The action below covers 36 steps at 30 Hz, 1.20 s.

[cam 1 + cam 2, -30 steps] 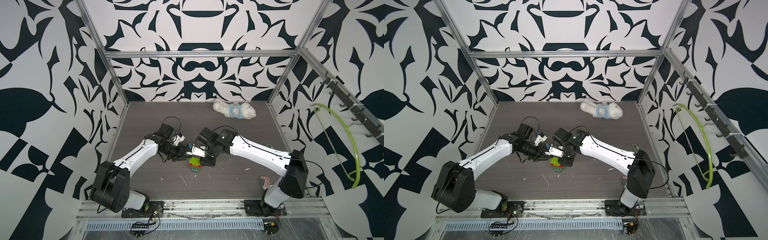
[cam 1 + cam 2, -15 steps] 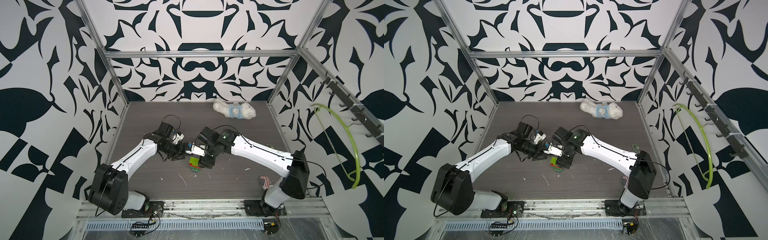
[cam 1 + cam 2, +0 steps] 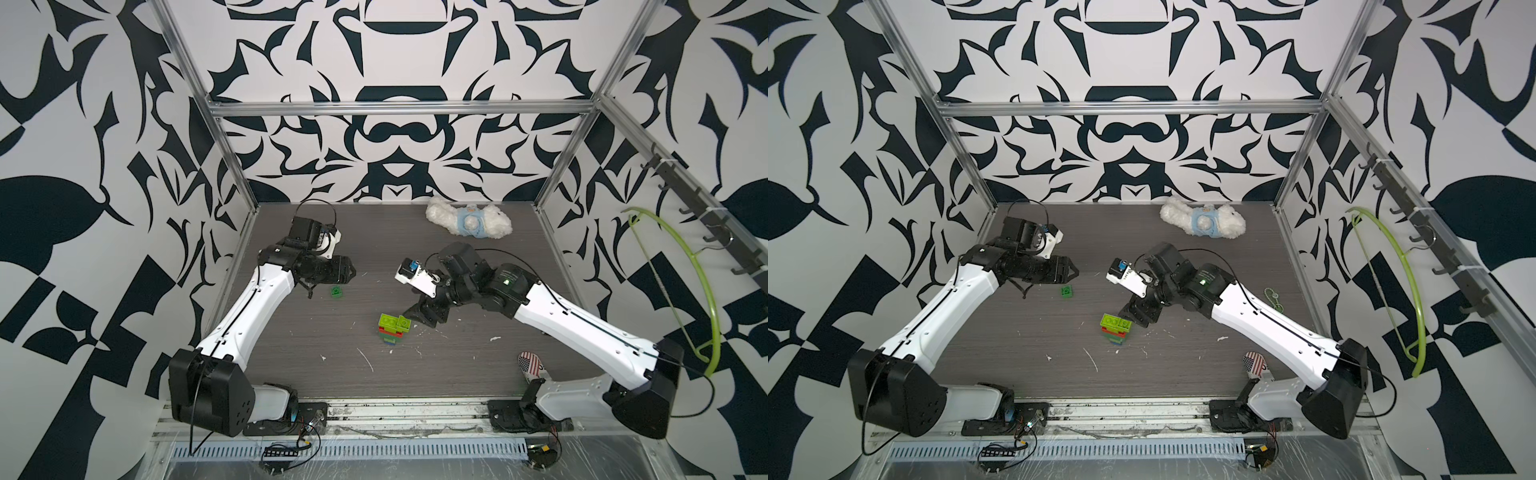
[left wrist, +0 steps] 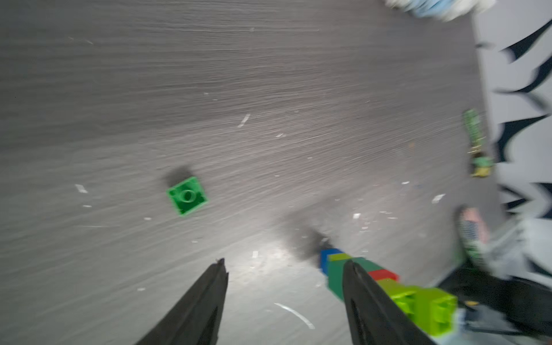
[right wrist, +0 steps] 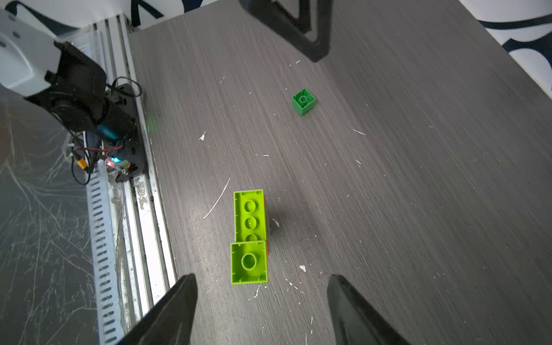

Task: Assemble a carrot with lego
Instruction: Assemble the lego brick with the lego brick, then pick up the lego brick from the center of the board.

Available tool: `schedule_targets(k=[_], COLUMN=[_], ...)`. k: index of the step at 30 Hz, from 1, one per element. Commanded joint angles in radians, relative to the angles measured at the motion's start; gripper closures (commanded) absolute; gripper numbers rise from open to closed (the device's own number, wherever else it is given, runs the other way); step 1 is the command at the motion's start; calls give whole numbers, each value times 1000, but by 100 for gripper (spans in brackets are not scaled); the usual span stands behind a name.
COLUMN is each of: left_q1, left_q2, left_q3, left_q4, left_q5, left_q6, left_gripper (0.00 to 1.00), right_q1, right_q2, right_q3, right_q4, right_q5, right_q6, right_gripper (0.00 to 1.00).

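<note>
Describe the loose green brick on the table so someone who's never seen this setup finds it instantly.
On the dark table, look by the left gripper. The loose green brick lies alone there, apart from the carrot. It is small, square and darker green than the carrot's lime top.

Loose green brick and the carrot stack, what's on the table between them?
Only bare table with a few white flecks between the green brick and the carrot, seen plainly in the right wrist view and both top views.

Both top views look down from high in front over the whole surface (image 3: 457, 374); wrist views hover close, both facing the carrot (image 5: 250, 236).
</note>
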Motion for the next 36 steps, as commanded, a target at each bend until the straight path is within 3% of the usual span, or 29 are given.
schedule_targets(k=[1,3,8,15,26,36], left_q1=[-1,1,21,80,102,100], left_q2=[16,34,201,373,537,580], left_q3=[-84,-101,-8,66,145,169], left_q4=[79,107,-43,-59,-31,-57], left_q5=[-129,-122,-118,-120,-83,-25], left_q6=[346,516,864,1104,1229,1226], left_gripper=[32,32,27,24,26,51], right_q1=[-39,-56,-97,-109,-113,-118], right_q2=[-52,-81,-138,-171,-125,-92], right_q3=[-51,-89,-139,-180,-185,-181], right_q4=[164,199,214,210,182,169], right_q5=[-34,-22,-39,-74,-85,-82], right_q6=[125,162,174,144,124,120], right_gripper=[26,26,27,28,31,31])
